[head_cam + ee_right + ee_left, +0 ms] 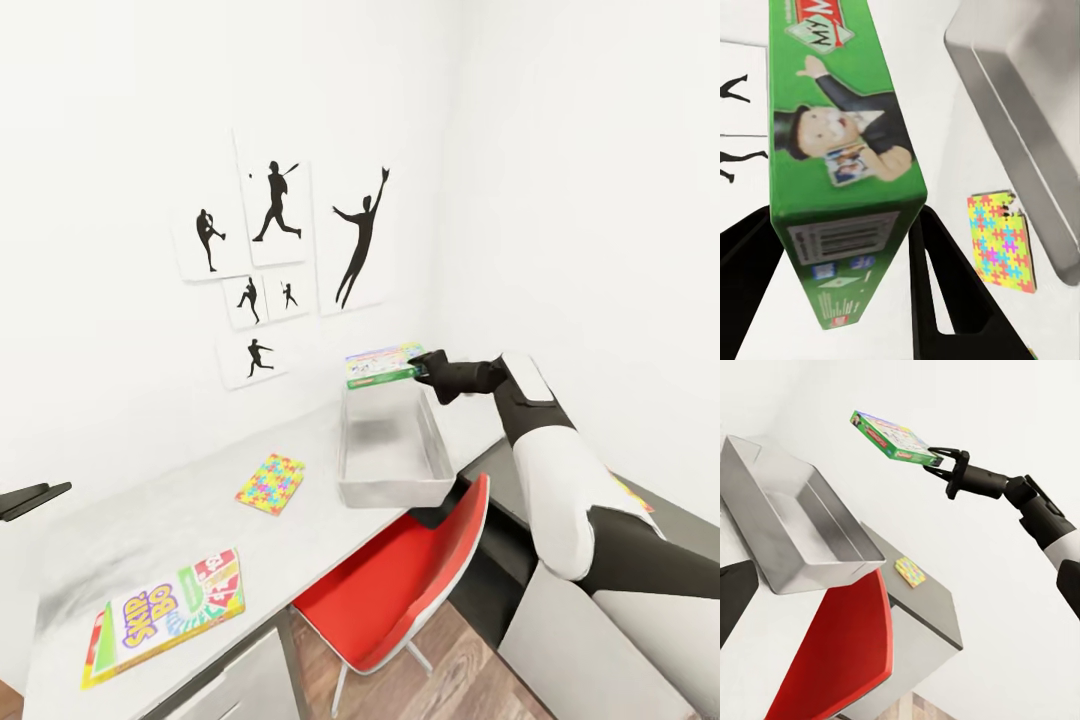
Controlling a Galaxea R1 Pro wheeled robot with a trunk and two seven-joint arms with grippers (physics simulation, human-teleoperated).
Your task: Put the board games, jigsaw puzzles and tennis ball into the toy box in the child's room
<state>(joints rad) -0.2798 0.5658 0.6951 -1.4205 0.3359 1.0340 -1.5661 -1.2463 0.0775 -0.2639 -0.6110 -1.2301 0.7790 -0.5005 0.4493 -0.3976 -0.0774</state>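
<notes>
1. Skip-Bo box (pixel 165 615) lies on the near end of the long pale table (pixel 150 520).
2. Grey toy box (pixel 390 450) stands at the far end.
3. My right gripper (pixel 418 368) pinches the green Monopoly box (pixel 383 365) above the bin's far rim.
4. One jigsaw puzzle (pixel 270 483) lies beside the bin.
5. My left gripper (pixel 32 498): I cannot tell its state.

Pale-and-green board game (pixel 381 365): flat printed box, green edge with a cartoon top-hatted man, held off the table between the two fingers of the right gripper (pixel 418 369), jaws clamped on one short end. Box roughly level, projecting outward from the claw, over the far end of the toy box (pixel 392 447).

Toy box: light grey bin, thick sloping walls, interior looks empty, directly below and nearer than the claw, on the table (pixel 180 510).

Jigsaw puzzle (pixel 270 483): thin multicoloured square, flat on the table, beyond the toy box's side, well apart from the claw.

Skip-Bo board game (pixel 165 614): flat on the table's near end, farthest from the claw.
</notes>
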